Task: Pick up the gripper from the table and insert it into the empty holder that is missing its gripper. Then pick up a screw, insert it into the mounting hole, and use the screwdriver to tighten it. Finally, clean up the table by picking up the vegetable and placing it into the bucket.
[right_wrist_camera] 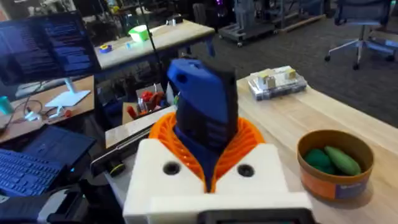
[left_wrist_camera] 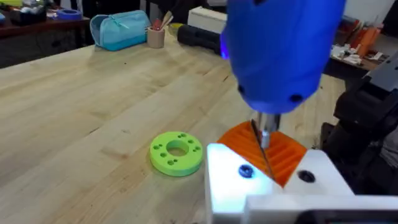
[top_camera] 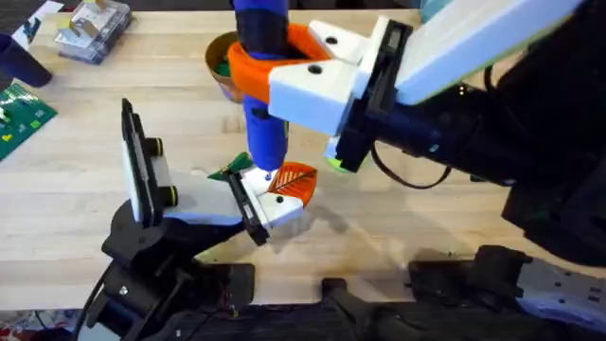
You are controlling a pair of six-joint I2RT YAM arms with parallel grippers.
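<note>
Right gripper (top_camera: 284, 71) clamped; left gripper (top_camera: 270, 194) seemingly low.

table (top_camera: 454, 204): pale matt wood | screwdriver (left_wrist_camera: 280, 50): glossy blue plastic, metal bit | gripper (left_wrist_camera: 273, 149): ribbed orange plastic

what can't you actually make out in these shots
- Screw under the thin metal bit of the blue cylindrical power screwdriver: too small and blurred in the left wrist view; overhead, the screwdriver body covers it.
- Small dark green leafy vegetable: overhead, partly hidden by the left hand.
- Round orange bucket: overhead, half covered by the right hand.
- Left hand: whether it is open or shut, overhead, cannot be told.
</note>
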